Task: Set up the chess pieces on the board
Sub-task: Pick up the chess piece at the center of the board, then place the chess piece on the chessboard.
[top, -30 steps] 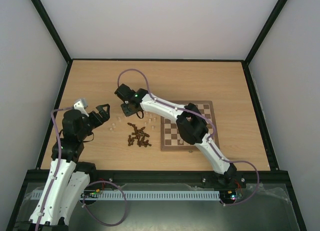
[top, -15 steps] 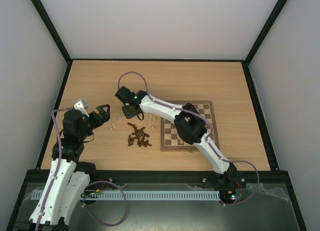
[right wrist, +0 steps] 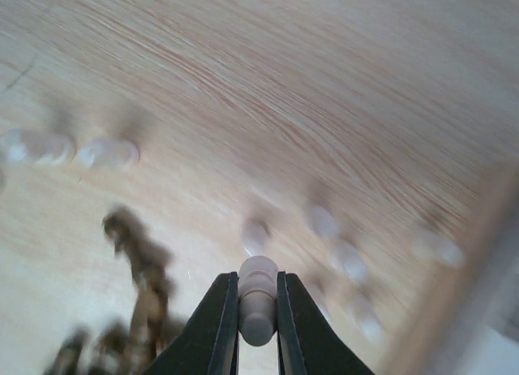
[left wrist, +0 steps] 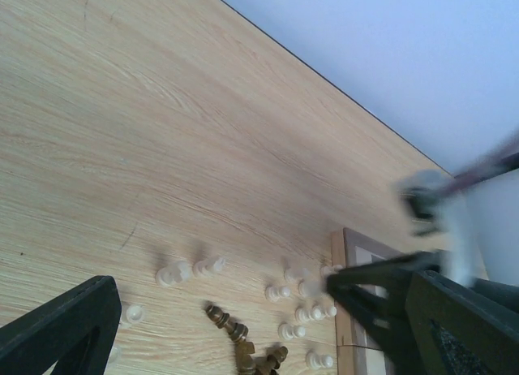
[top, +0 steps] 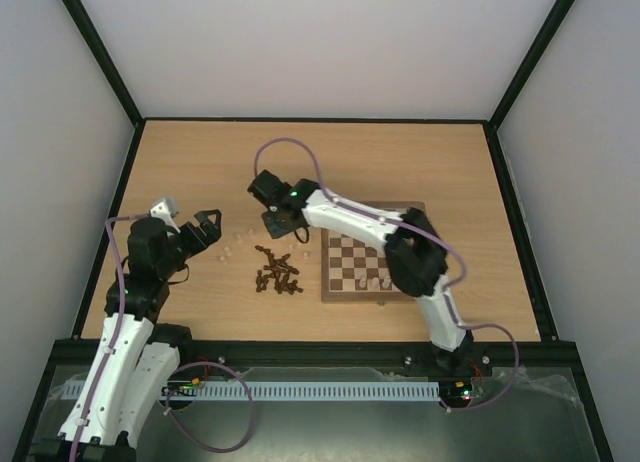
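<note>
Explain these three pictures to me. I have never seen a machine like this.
This is a robot with two arms, a left arm and a right arm, bolted at the near edge of a wooden table. The wide picture comes from a fixed camera above and behind the arms. The other two come from small cameras on the wrists, each looking along its own arm's tool.

On the table lies a chessboard. Beside it, towards the left of the wide picture, are a heap of dark chess pieces and some scattered pale chess pieces. A few pale ones seem to stand on the board's near edge.

The right tool is pinching one pale piece, as its wrist picture shows. The left tool is open and holds nothing.
</note>
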Controlling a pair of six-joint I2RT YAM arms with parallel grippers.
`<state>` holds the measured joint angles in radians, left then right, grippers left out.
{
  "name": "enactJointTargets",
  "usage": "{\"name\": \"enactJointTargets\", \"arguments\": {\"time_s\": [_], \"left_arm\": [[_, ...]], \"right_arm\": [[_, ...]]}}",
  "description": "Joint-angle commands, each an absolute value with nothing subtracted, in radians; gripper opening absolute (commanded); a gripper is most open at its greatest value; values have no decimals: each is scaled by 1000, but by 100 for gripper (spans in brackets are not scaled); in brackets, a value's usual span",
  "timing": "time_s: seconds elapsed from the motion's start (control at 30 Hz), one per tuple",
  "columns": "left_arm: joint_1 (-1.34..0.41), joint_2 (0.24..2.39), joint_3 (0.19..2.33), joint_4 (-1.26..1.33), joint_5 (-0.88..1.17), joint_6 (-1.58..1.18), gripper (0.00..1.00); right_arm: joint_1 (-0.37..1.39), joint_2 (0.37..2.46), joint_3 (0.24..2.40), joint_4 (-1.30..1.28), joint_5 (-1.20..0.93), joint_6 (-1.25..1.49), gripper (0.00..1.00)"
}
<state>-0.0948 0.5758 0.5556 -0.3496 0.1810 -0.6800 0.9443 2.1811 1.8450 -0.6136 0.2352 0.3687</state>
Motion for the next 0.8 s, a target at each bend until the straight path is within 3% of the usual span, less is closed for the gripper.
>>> {"name": "enactJointTargets", "arguments": {"time_s": [0.0,0.33,0.77], "left_arm": [[-87,584,561,-331,206,-666,100],[-87,616,567,-300,260,-651,100],[-87,668,548,-262,330,-617,99]], "right_arm": [[941,1891,1701,-708,290,412,8],[943,1389,1262,-933,402,684,10],[941,1084,946,-1077,466,990,11]]}}
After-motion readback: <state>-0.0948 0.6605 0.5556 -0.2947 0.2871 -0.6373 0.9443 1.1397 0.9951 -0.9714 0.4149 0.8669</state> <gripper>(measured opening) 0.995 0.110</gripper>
